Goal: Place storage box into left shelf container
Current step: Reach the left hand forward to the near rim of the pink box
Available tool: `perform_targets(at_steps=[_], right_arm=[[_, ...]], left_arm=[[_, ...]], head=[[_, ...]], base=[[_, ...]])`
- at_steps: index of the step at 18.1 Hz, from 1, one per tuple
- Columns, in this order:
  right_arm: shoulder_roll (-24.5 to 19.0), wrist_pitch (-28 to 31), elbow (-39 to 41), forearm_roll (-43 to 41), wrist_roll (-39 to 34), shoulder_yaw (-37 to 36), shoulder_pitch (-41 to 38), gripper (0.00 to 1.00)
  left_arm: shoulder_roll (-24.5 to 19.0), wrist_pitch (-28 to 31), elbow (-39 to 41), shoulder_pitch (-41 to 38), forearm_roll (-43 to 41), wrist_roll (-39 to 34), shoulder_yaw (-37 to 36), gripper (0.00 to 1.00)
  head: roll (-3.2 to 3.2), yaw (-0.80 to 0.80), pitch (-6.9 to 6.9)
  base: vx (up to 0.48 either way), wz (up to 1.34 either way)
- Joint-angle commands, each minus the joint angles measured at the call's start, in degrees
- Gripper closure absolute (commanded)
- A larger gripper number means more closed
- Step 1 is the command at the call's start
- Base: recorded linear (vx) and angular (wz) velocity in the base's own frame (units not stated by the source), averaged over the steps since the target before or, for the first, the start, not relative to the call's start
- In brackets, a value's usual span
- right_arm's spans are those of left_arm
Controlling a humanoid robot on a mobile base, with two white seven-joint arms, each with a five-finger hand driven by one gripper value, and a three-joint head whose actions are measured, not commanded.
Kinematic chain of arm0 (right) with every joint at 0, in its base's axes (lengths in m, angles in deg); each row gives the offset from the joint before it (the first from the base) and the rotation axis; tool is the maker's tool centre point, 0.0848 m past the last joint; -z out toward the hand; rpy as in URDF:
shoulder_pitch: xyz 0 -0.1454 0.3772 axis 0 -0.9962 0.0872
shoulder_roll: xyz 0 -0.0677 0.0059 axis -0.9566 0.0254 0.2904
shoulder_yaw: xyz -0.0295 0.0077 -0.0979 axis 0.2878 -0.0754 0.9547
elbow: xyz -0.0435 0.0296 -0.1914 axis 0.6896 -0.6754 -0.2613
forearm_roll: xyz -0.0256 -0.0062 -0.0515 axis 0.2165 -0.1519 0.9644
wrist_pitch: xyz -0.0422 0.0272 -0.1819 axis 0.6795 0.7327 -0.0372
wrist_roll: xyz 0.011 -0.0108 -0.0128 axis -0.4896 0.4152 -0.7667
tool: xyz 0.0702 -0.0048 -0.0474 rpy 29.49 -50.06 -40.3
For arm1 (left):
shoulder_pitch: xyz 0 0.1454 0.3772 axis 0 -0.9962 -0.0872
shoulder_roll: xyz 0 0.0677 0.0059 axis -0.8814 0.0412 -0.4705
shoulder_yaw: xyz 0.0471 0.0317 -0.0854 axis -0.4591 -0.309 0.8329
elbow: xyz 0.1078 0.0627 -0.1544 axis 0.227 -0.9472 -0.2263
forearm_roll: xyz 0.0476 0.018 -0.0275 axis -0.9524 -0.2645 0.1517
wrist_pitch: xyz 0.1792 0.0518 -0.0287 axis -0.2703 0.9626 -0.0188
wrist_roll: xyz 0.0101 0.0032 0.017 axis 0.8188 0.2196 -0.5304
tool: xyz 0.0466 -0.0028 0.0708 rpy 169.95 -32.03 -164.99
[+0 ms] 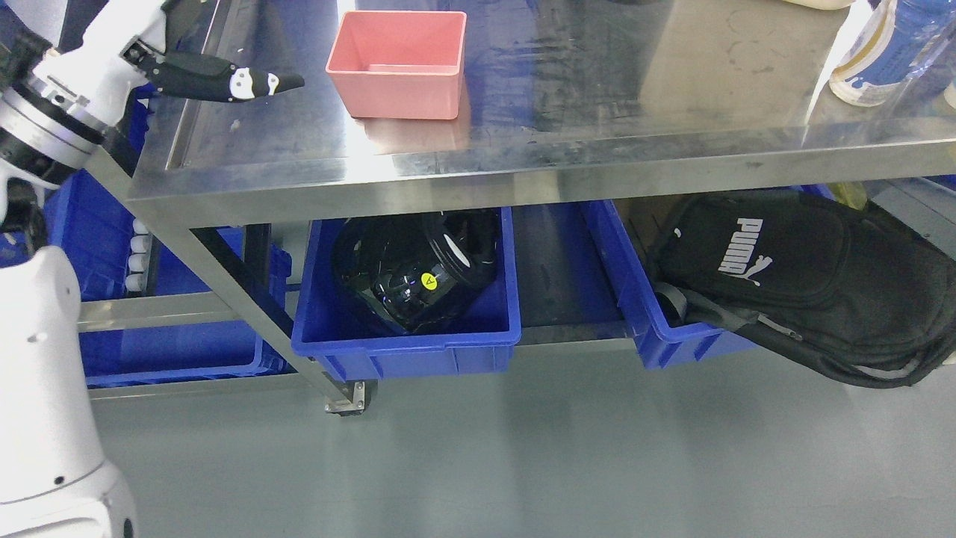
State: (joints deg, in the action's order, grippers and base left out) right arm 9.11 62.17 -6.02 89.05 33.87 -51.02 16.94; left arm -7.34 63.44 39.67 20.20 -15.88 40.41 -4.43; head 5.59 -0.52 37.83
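**Pink box sits on the surface, left hand close by**

Look at the top of the picture, near 12 o'clock. You will see the pink storage box (396, 63). It stands upright on the shiny metal surface (597, 112), open side up, and you can see nothing inside it.

Now look to 10 o'clock. Your left hand (224, 81) reaches in over the left edge of the surface. Its dark fingers (258, 82) are stretched out straight and pressed together, pointing toward the box. They hold nothing. The hand is near the box but not touching it. The white left arm (45, 388) runs down the left side to 7 o'clock.

Under the surface is a low shelf. At 6 o'clock, a little left of the middle, a blue bin (407, 340) sits on it with a shiny black thing (414, 273) inside. At 8 o'clock another blue bin (172, 351) sits further left, partly hidden by the table leg. At 3 o'clock a black backpack (806, 280) lies on a third blue bin (672, 336).

At 1 o'clock, a bottle (889, 48) stands on the far right of the surface.
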Motion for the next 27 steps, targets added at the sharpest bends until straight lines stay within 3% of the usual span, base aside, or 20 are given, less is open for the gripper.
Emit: perform_targets(at_steps=[1, 4, 10, 15, 23, 27], right_arm=[[1.0, -0.03, 1.0, 0.0, 0.0, 0.0, 1.06, 0.01], [1.0, -0.03, 1.0, 0.0, 0.0, 0.0, 1.06, 0.01], [1.0, -0.03, 1.0, 0.0, 0.0, 0.0, 1.06, 0.01], [1.0, -0.03, 1.0, 0.0, 0.0, 0.0, 1.06, 0.01], [1.0, -0.03, 1.0, 0.0, 0.0, 0.0, 1.06, 0.01], [1.0, -0.03, 1.0, 0.0, 0.0, 0.0, 1.06, 0.01]], left_arm=[[-10.35, 3.25, -10.54, 8.65, -10.37, 5.83, -18.21, 0.01], [-6.75, 3.25, -13.1, 8.92, -14.43, 6.28, -18.4, 0.01], [-1.73, 4.47, -14.41, 12.17, -14.79, 6.36, -21.12, 0.01], [1.87, 4.48, -20.65, 15.94, -16.97, 6.28, -25.16, 0.02], [8.46, 4.48, -28.83, 17.09, -23.49, 6.19, -25.96, 0.02], [11.63, 4.39, -34.71, 21.39, -23.84, 6.19, -25.96, 0.04]], head=[[0.0, 0.0, 0.0], [0.0, 0.0, 0.0], [0.0, 0.0, 0.0], [0.0, 0.0, 0.0], [0.0, 0.0, 0.0], [0.0, 0.0, 0.0]], base=[[0.0, 0.0], [0.0, 0.0], [0.0, 0.0], [0.0, 0.0], [0.0, 0.0], [0.0, 0.0]])
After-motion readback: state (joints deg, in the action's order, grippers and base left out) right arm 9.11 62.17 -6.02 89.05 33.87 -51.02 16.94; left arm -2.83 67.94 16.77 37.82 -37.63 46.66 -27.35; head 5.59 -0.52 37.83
